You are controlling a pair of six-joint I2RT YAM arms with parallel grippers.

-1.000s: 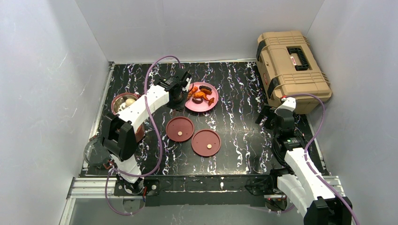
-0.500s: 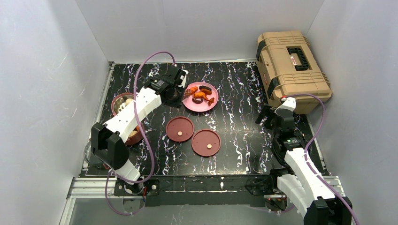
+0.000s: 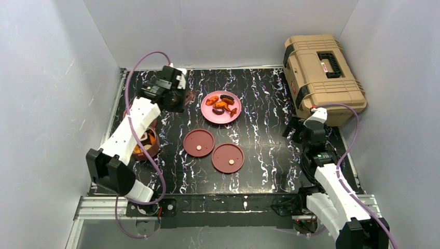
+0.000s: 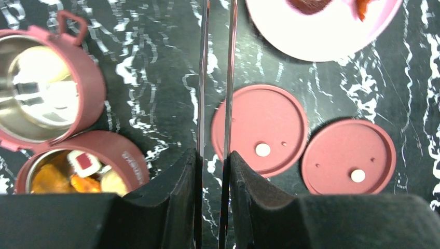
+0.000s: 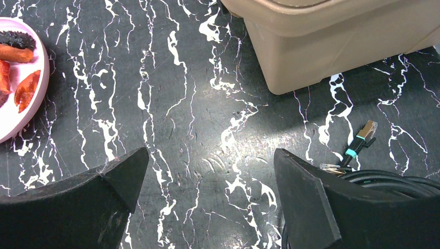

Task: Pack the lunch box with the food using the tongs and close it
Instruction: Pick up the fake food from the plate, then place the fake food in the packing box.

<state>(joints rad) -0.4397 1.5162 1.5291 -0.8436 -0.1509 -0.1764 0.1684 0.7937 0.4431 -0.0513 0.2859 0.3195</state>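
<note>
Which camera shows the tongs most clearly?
Left wrist view: the tongs, clamped in the left gripper, show both thin blades. The top external view is too distant to make them out; the right wrist view misses them.

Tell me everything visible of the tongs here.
The tongs are two slim, shiny dark metal blades running side by side with a narrow gap. The left tool pinches them between its black fingers, and they stick straight out from it. In the wrist view they pass over the edge of a maroon lid; their tips leave the frame, so anything gripped there is unseen.
</note>
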